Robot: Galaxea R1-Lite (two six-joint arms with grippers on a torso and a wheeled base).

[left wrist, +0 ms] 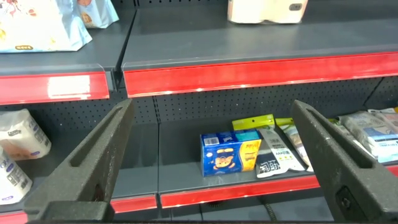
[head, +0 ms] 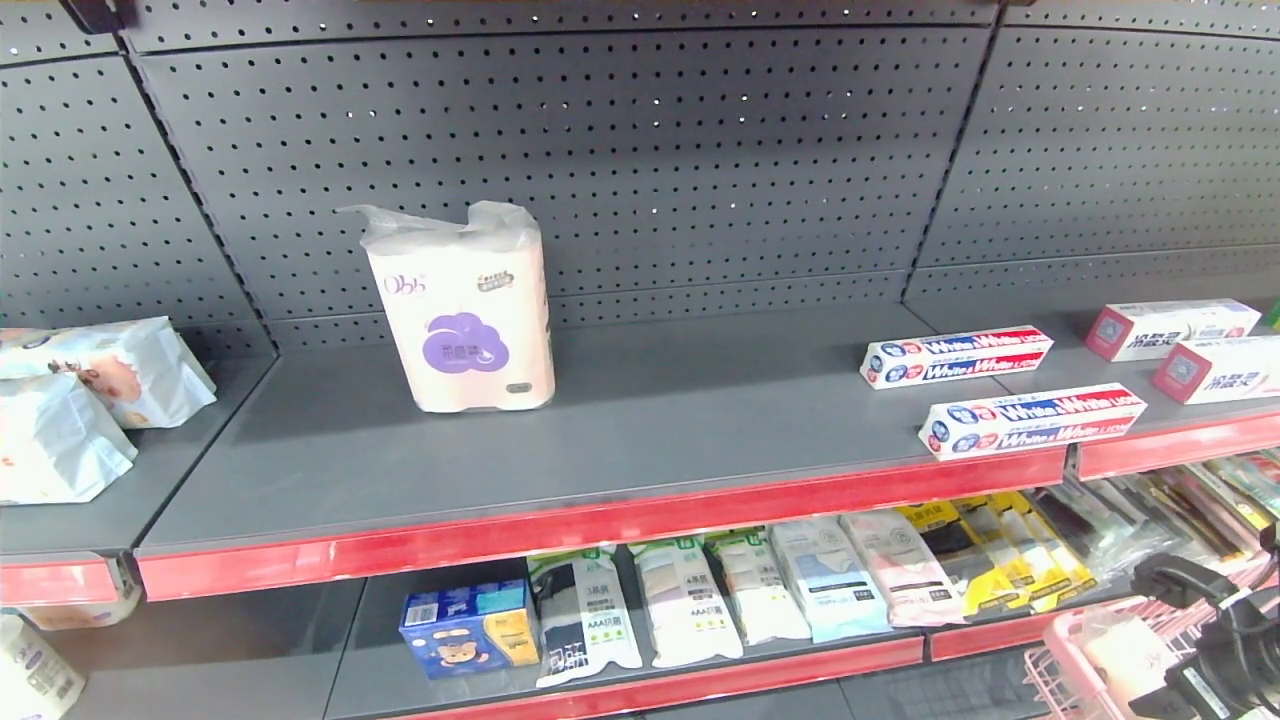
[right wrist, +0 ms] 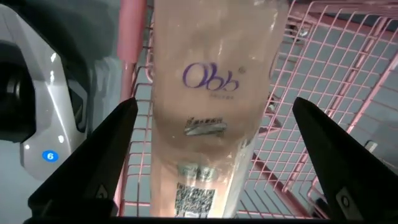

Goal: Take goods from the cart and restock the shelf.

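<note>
A wrapped paper-roll pack (right wrist: 211, 112) lies in the pink wire cart (right wrist: 323, 68). My right gripper (right wrist: 214, 109) hangs open above it, one finger on each side of the pack and clear gaps between. In the head view the cart (head: 1050, 640) sits at the lower right with my right arm (head: 1220, 640) over it. A matching paper-roll pack (head: 462, 310) stands upright on the grey upper shelf (head: 650, 420). My left gripper (left wrist: 212, 109) is open and holds nothing, facing the lower shelf (left wrist: 186, 180) from in front.
Toothpaste boxes (head: 1030, 420) lie on the right of the upper shelf, and tissue bags (head: 60, 430) on the left bay. A blue box (left wrist: 230, 152) and several flat packets (head: 690, 600) fill the lower shelf. Red price rails (head: 600, 520) edge each shelf.
</note>
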